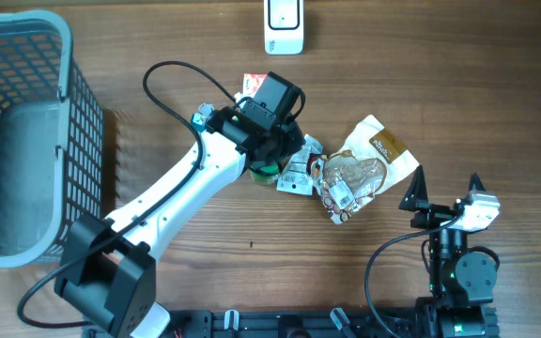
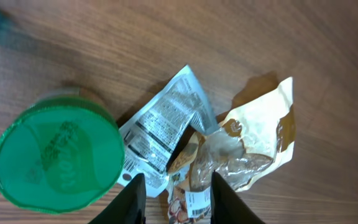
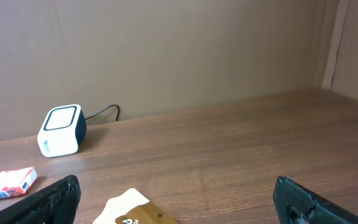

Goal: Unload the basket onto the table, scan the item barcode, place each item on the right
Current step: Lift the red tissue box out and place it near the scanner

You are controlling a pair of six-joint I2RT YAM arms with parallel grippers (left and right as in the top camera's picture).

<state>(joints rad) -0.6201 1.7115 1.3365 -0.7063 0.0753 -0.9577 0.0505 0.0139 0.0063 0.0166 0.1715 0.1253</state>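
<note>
Overhead and wrist views of a two-arm barcode-scanning station. Left hand [image 2: 178, 182] hangs low over a cluster of goods near the middle of the counter [image 2: 260, 37], its two dark fingers [image 2: 134, 200] standing partly apart. Below them lies the near end of the snack bag [image 2: 247, 146], a crumpled clear-and-tan pouch whose white barcode label [image 2: 197, 203] appears just inside the right-hand finger. The fingers do not press on the pouch. The rest of the bag extends away from the hand, flat on the wood.

A silver sachet [image 2: 166, 124] lies beside the bag and partly under its edge (printed side up). A green-lidded tub [image 2: 58, 155] stands just to the sachet's other side, touching or nearly touching it.

Right hand [image 1: 445, 183] waits near the counter's front right, fingers spread wide with nothing between them, well apart from the bag.

The white scanner [image 1: 285, 28] stands at the far edge, a red-and-white packet [image 1: 252, 83] lies between it and the left arm, and a grey basket [image 1: 26, 28] occupies the far left.
</note>
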